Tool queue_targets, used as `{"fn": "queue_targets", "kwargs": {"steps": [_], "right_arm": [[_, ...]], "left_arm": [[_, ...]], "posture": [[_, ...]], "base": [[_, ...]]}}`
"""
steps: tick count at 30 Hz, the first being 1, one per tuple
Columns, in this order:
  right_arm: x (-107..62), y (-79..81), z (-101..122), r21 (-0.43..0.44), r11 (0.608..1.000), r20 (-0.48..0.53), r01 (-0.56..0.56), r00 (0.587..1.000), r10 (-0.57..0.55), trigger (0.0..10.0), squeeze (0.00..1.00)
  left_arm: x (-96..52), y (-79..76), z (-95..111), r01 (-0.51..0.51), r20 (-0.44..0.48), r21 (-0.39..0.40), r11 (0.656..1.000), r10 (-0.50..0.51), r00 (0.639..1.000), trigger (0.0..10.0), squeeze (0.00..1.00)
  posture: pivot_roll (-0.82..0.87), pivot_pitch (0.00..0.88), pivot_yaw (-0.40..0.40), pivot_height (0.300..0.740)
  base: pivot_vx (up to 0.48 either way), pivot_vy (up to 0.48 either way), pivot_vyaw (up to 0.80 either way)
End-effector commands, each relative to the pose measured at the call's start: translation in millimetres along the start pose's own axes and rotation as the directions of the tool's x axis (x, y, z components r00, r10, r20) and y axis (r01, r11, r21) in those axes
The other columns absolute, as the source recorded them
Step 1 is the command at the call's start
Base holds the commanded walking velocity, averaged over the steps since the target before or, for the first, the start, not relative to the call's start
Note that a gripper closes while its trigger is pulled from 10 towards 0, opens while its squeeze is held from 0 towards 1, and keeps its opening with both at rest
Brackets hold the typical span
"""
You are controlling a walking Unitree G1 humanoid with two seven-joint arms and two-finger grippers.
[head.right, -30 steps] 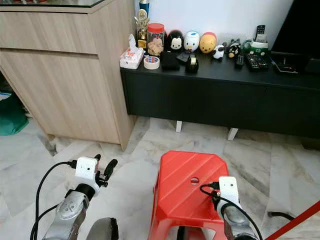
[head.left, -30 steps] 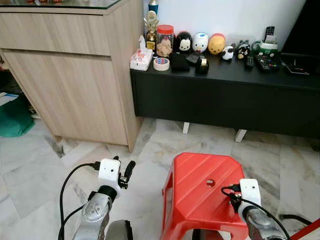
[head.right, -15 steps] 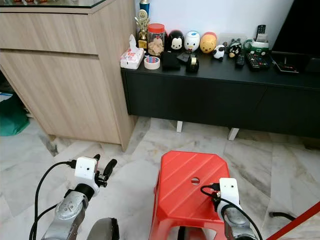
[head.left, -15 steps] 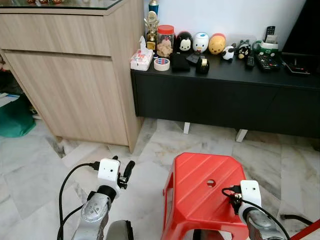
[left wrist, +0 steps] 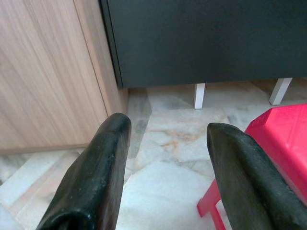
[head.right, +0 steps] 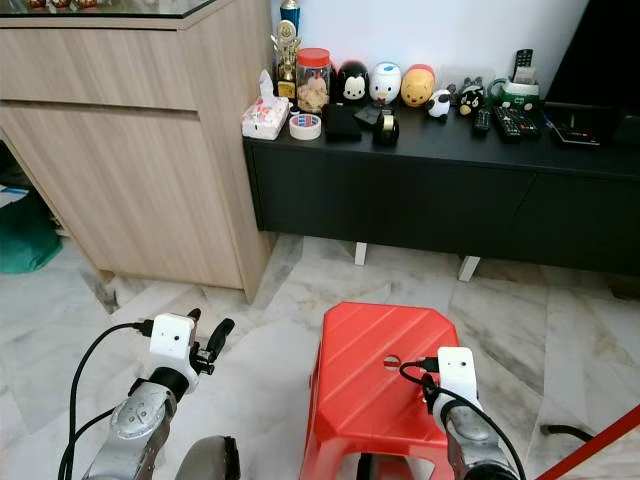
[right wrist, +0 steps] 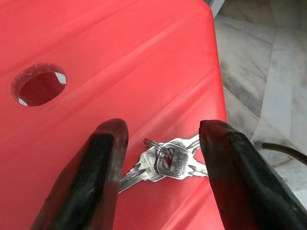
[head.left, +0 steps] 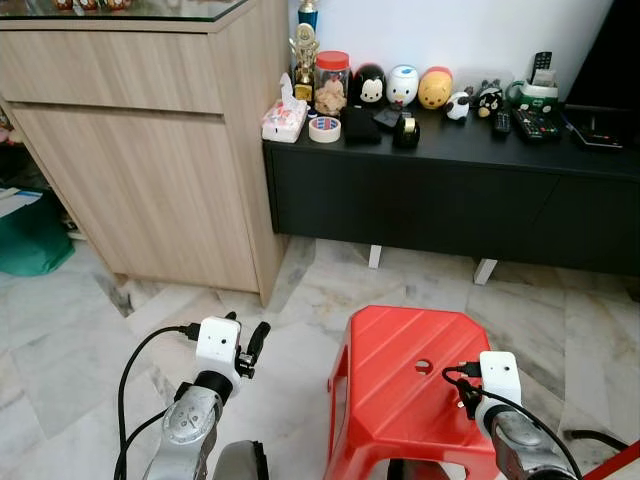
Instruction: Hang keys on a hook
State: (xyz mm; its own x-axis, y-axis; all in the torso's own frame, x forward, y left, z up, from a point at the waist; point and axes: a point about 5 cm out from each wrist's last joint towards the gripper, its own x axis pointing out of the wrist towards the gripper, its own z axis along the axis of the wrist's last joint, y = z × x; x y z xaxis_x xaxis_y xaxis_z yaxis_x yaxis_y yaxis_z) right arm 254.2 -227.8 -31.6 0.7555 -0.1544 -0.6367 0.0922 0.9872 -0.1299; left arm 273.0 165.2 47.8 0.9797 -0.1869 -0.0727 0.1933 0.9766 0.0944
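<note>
From my head cameras I look down on a glossy red plastic stool (head.left: 410, 385) with a round hole in its seat, standing on pale veined marble floor tiles (head.left: 70, 340). My right gripper (right wrist: 160, 184) hangs low over the seat's near right corner, I judge in order to reach what lies there. My left gripper (left wrist: 163, 187) idles out over the floor beside the stool, clear of the work. Ahead stands a light wood-grain cabinet (head.left: 150, 150), and touching its side a long low black sideboard (head.left: 450, 190) on short white legs, its top crowded along the back edge with a red-lidded jar (head.left: 331, 82), a roll of tape (head.left: 324, 128), round cartoon figurines and remote controls. I see no hook.

Through my left wrist camera, my two black fingers (left wrist: 96, 177) are spread wide with nothing between them, pointing at the marble where the cabinet meets the sideboard.

Through my right wrist camera, my fingers (right wrist: 100, 177) are also spread, straddling a bunch of silver metal keys on a ring (right wrist: 165, 160) that lies flat on the seat near its edge, well apart from the hole. The keys are not yet pinched; I judge the pickup is the step in hand.
</note>
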Motion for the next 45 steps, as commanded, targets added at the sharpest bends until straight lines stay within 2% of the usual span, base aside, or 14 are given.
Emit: {"fn": "queue_targets", "kwargs": {"steps": [1,13,14,15,16,17,19,20,38,39,41,42,43,45], "right_arm": [[1.2,0.4,2.7,-0.008,1.000,-0.011,0.004,1.000,-0.004,10.0,0.00],[2.8,2.6,8.0,-0.013,1.000,-0.011,0.010,1.000,-0.010,10.0,0.00],[2.8,3.2,7.8,-0.013,1.000,-0.013,0.009,1.000,-0.009,6.3,0.00],[2.8,3.2,7.8,-0.013,1.000,-0.013,0.009,1.000,-0.009,6.3,0.00],[2.7,4.2,6.6,-0.015,1.000,-0.020,0.008,1.000,-0.008,1.0,0.00],[2.6,4.7,5.8,-0.016,1.000,-0.024,0.008,1.000,-0.008,1.0,0.00],[2.2,5.7,2.5,-0.032,0.999,-0.043,0.009,0.999,-0.010,4.2,0.00],[2.2,5.7,2.3,-0.031,0.999,-0.044,0.009,0.999,-0.010,10.0,0.00],[1.8,-0.5,0.6,-0.023,0.999,-0.061,0.048,0.997,-0.050,10.0,0.00],[1.8,-0.3,0.6,-0.022,0.999,-0.061,0.048,0.997,-0.049,9.3,0.00],[1.8,0.6,0.2,-0.021,0.999,-0.061,0.046,0.997,-0.047,3.5,0.00],[1.8,1.0,-0.1,-0.021,0.999,-0.062,0.045,0.997,-0.047,3.5,0.00],[1.7,2.0,-0.7,-0.021,0.999,-0.064,0.043,0.997,-0.044,0.6,0.00],[1.6,3.2,-1.6,-0.022,0.999,-0.066,0.039,0.997,-0.040,0.5,0.00]], "left_arm": [[-1.4,1.2,-1.5,0.011,-0.011,0.027,1.000,-0.011,1.000,10.0,0.00],[-1.8,2.2,-2.0,0.014,-0.017,0.037,0.999,-0.013,1.000,10.0,0.00],[-1.9,2.6,-1.9,0.014,-0.018,0.038,0.999,-0.013,1.000,10.0,0.00],[-1.9,2.6,-1.9,0.014,-0.018,0.038,0.999,-0.013,1.000,10.0,0.00],[-2.0,2.9,-1.8,0.014,-0.018,0.039,0.999,-0.013,1.000,10.0,0.00],[-2.0,3.1,-1.8,0.014,-0.018,0.040,0.999,-0.013,1.000,10.0,0.00],[-2.0,3.6,-1.5,0.014,-0.018,0.042,0.999,-0.013,1.000,10.0,0.00],[-2.0,3.6,-1.5,0.013,-0.018,0.043,0.999,-0.013,1.000,10.0,0.00],[-2.9,4.8,-1.6,0.016,-0.023,0.048,0.999,-0.015,1.000,10.0,0.00],[-2.9,4.9,-1.7,0.016,-0.024,0.048,0.999,-0.015,1.000,10.0,0.00],[-2.8,5.0,-1.7,0.016,-0.025,0.049,0.999,-0.015,1.000,10.0,0.00],[-2.7,5.0,-1.7,0.015,-0.025,0.049,0.999,-0.014,1.000,10.0,0.00],[-2.6,5.2,-1.7,0.015,-0.025,0.049,0.999,-0.013,1.000,10.0,0.00],[-2.6,5.5,-1.8,0.013,-0.026,0.050,0.999,-0.012,1.000,10.0,0.00]], "posture": [[0.08,0.000,-0.014,0.597],[0.09,0.000,-0.004,0.597],[0.09,0.000,-0.003,0.597],[0.09,0.000,-0.003,0.597],[0.09,0.000,-0.003,0.597],[0.09,0.000,-0.001,0.597],[0.10,0.000,-0.001,0.597],[0.10,0.000,-0.001,0.597],[0.10,0.000,0.006,0.597],[0.10,0.000,0.005,0.597],[0.10,0.000,0.005,0.597],[0.10,0.000,0.005,0.597],[0.10,0.000,0.006,0.597],[0.10,0.000,0.006,0.597]], "base": [[0.000,0.000,0.00],[0.000,0.000,0.00],[0.000,0.000,0.00],[0.000,0.000,0.00],[0.000,0.000,0.00],[0.000,0.000,0.00],[0.000,0.000,0.00],[0.000,0.000,0.00],[0.000,0.000,0.00],[0.000,0.000,0.00],[0.000,0.000,0.00],[0.000,0.000,0.00],[0.000,0.000,0.00],[0.000,0.000,0.00]]}}
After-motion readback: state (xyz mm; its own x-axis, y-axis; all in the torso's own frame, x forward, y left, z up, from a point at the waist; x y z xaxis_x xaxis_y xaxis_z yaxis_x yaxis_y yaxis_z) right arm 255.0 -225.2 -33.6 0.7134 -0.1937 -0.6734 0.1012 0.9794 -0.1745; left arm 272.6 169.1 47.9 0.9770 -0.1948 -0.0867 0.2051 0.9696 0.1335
